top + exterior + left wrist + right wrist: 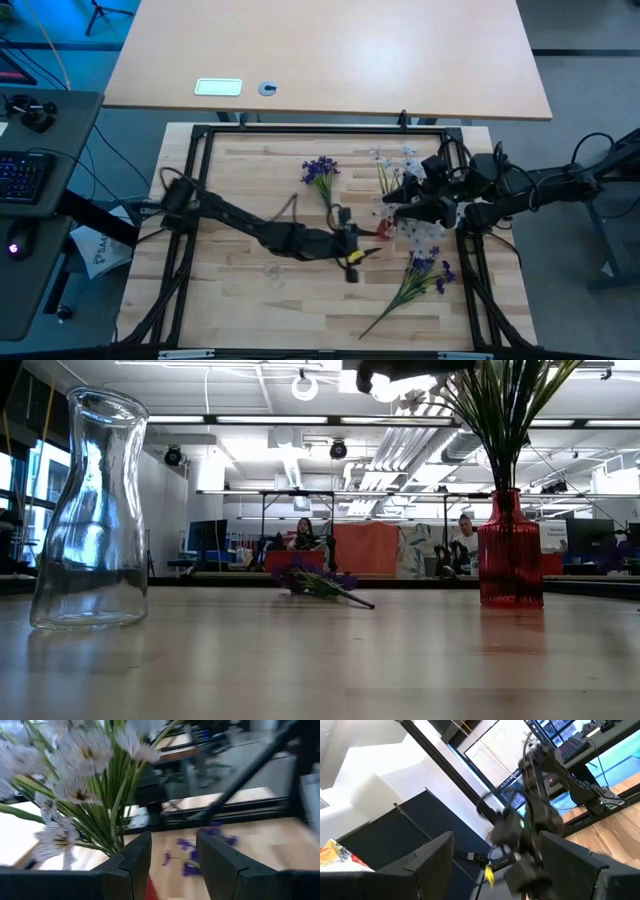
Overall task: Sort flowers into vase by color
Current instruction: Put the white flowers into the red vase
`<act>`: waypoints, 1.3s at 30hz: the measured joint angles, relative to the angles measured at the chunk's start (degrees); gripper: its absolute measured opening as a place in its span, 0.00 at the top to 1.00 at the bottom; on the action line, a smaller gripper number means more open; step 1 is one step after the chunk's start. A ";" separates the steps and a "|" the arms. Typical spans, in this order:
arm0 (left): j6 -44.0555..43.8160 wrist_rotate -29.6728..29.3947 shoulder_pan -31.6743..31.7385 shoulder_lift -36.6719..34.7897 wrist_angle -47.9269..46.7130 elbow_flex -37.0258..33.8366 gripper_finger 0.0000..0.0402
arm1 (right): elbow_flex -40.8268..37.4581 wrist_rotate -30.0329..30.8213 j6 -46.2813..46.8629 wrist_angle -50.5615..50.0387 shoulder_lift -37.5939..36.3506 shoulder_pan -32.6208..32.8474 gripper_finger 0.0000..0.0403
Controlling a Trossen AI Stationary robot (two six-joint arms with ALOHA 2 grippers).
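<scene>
A red vase (510,555) (385,231) holds white-bluish sprigs (85,775) on green stems (497,410). More white blossoms (396,163) show near the far edge; I cannot tell whether these stand in the vase. One purple sprig (320,171) (315,582) lies flat toward the far side, and another (428,274) lies near the right corner. A clear glass vase (90,510) stands empty. My left gripper (368,242) (172,840) is open, level, just left of the red vase. My right gripper (402,205) (495,845) is open above the vase and holds nothing.
The black frame (200,135) borders the wooden board on all sides. The clear vase (274,270) stands near the front, in front of my left arm. A light desk (330,60) lies beyond the far edge. People sit in the room behind (303,532).
</scene>
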 joint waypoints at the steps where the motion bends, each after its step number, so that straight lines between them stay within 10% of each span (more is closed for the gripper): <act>1: 0.23 -1.97 0.00 2.01 0.85 1.95 0.65 | 0.00 0.00 -0.08 0.12 0.00 0.00 0.29; 12: 2.29 -6.56 0.66 13.72 3.29 17.25 0.65 | 0.01 -0.02 -0.07 0.07 0.00 0.02 0.29; 30: 6.75 -5.44 4.26 14.85 6.03 18.41 0.65 | 0.00 -0.04 -1.00 0.12 0.00 0.02 0.29; 39: -0.55 -1.29 6.68 14.85 2.86 18.41 0.97 | 0.00 -0.04 -1.00 0.91 0.00 0.02 0.29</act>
